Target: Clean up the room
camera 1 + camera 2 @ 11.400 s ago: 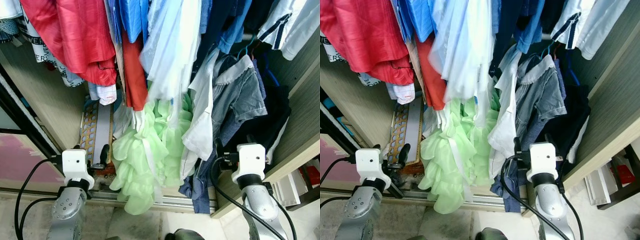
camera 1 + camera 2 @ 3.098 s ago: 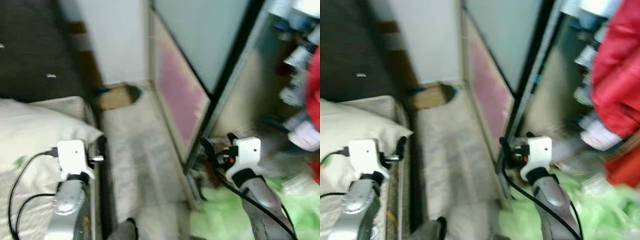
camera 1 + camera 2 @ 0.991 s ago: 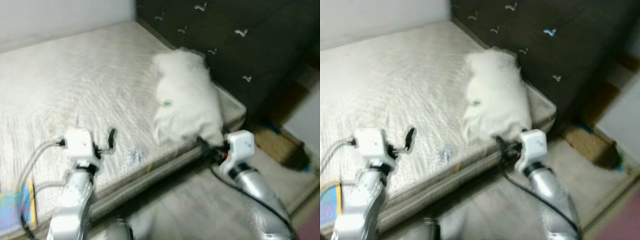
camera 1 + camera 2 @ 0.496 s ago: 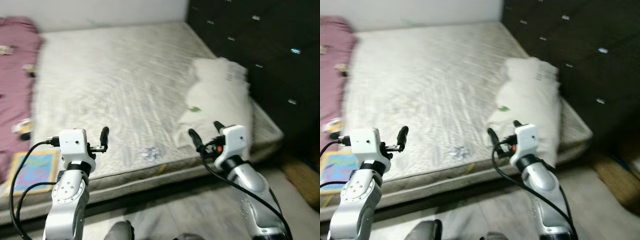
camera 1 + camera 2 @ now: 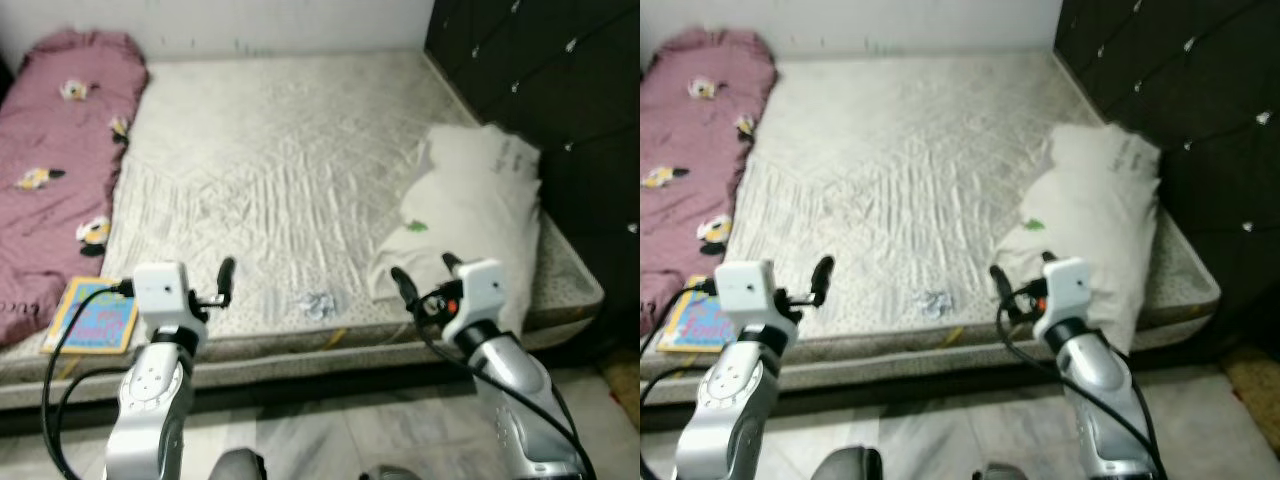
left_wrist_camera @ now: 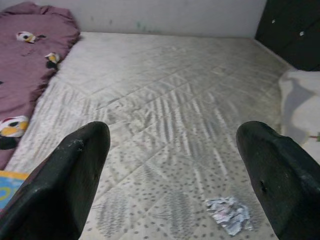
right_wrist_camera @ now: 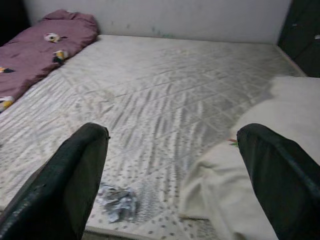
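Quilted and bare of sheets, one pale mattress [image 5: 290, 160] took up the space in front of you, running back to a white wall [image 5: 280, 20] with a dark tufted headboard [image 5: 540, 90] along its right side. You had both arms raised over the near edge. Your left gripper [image 6: 170, 175] hung above the mattress with its two black fingers [image 6: 75, 180] spread wide and nothing between them. Your right gripper [image 7: 170, 175] stood likewise, fingers [image 7: 75, 175] apart and empty, just short of the one white pillow [image 5: 470, 225], which lay against the headboard side.

One small crumpled scrap of paper [image 5: 318, 303] sat on the mattress close to the near edge, between your two grippers and touching neither. One maroon blanket [image 5: 55, 170] with small cartoon duck faces lay in a long heap down the left side. One flat picture book [image 5: 95, 315], blue and yellow, rested at the near left corner, just beside the blanket's end. Grey tiled floor [image 5: 330, 440] showed below the bed frame. You could see no bin, box or basket among these things, and each item lay loose on the mattress.
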{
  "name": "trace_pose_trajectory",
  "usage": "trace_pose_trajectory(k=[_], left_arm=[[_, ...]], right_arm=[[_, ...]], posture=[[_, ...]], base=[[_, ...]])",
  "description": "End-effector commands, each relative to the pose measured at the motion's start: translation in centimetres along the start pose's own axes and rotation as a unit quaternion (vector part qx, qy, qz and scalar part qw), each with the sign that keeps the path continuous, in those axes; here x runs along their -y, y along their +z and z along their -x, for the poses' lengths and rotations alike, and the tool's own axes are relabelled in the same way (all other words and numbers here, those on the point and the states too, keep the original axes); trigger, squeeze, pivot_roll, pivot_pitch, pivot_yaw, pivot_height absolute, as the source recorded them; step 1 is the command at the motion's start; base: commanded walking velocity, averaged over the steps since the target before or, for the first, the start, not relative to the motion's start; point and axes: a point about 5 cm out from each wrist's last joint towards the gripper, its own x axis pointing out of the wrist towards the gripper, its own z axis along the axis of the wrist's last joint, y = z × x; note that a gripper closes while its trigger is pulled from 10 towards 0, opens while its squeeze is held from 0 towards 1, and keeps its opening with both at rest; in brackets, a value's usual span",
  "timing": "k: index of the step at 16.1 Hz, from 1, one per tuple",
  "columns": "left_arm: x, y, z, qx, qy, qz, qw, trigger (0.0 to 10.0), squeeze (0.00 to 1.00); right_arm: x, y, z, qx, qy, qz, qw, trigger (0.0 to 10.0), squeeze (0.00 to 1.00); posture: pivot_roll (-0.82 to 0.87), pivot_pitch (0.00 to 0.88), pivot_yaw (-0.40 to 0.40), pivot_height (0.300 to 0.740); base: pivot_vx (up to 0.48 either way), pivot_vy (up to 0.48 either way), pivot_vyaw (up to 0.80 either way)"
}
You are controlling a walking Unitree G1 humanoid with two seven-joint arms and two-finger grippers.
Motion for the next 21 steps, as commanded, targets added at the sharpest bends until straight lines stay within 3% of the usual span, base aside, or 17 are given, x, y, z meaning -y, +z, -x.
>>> trace_pose_trajectory(k=[1, 4, 21], left_arm=[[-0.8, 0.5, -0.2, 0.009, 0.022, -0.001, 1.0, 10.0, 0.0], [-0.4, 0.8, -0.5, 0.016, 0.006, -0.001, 1.0, 10.0, 0.0], [-0.4, 1.0, -1.2, 0.02, 0.008, -0.012, 1.0, 10.0, 0.0]], right_arm=[[-0.2, 0.3, -0.4, 0.01, 0.002, 0.002, 1.0, 10.0, 0.0], [-0.5, 0.5, -0.9, 0.014, 0.011, 0.007, 1.0, 10.0, 0.0], [-0.6, 0.7, -1.5, 0.02, 0.013, 0.015, 1.0, 10.0, 0.0]], posture=[[-0.01, 0.074, -0.032, 0.74], [0.0, 0.073, -0.033, 0.74], [0.0, 0.089, -0.03, 0.74]], base=[[0.0, 0.0, 0.0], [0.0, 0.0, 0.0], [0.276, 0.0, 0.0]])
